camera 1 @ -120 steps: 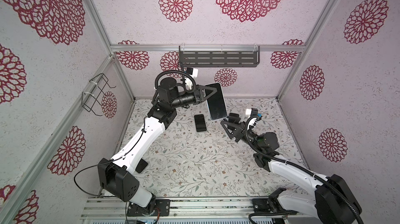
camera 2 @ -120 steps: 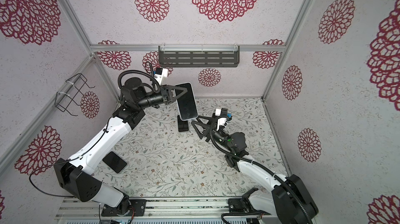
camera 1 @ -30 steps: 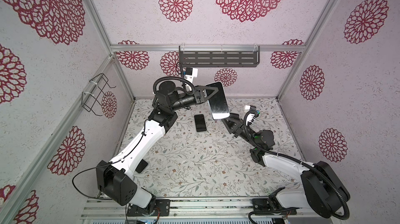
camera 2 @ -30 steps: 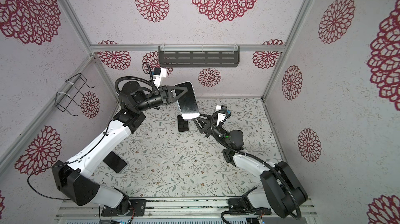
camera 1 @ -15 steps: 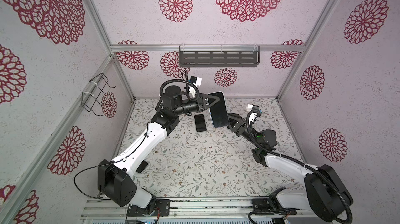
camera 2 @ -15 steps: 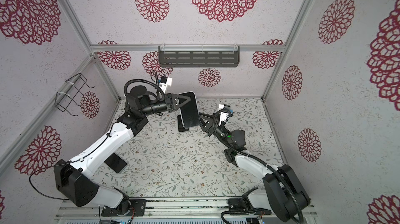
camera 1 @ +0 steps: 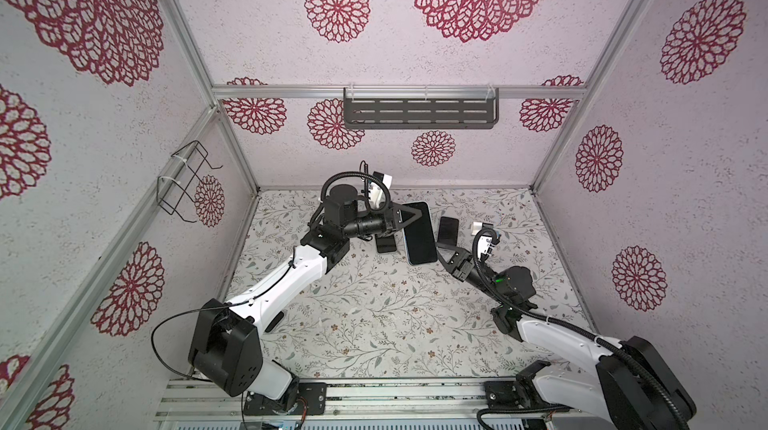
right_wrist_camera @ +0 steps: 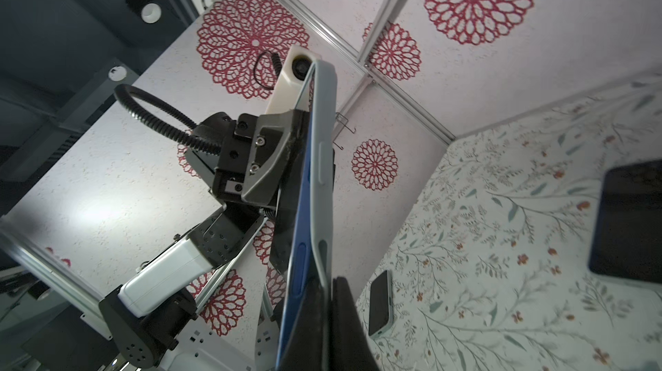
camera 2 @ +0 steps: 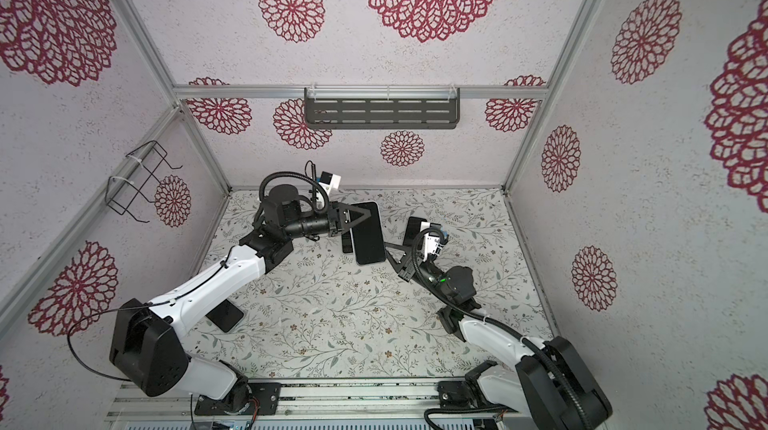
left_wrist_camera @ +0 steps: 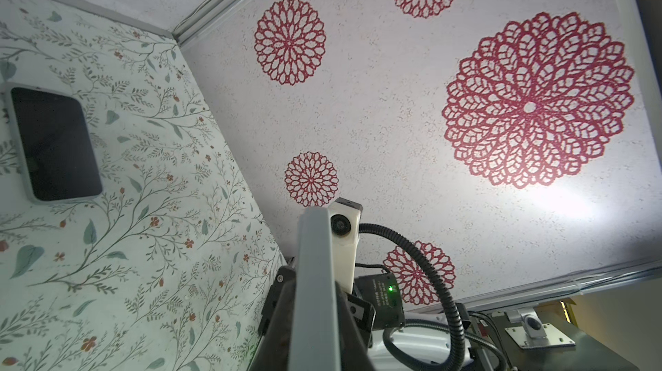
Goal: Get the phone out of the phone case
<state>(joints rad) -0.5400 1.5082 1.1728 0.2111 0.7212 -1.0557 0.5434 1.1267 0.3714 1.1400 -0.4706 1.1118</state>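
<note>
Both top views are bright and even, sharp through the middle, with only soft shadows on the mat [camera 1: 374, 316]. In the upper left corner, wide-angle stretch splays the rail [camera 1: 183, 21]. Left wrist: white glare on the wall [left_wrist_camera: 559, 204], case [left_wrist_camera: 315, 297] blurred up close. Right wrist: another hot patch, darkness beyond, near case edge soft.
</note>
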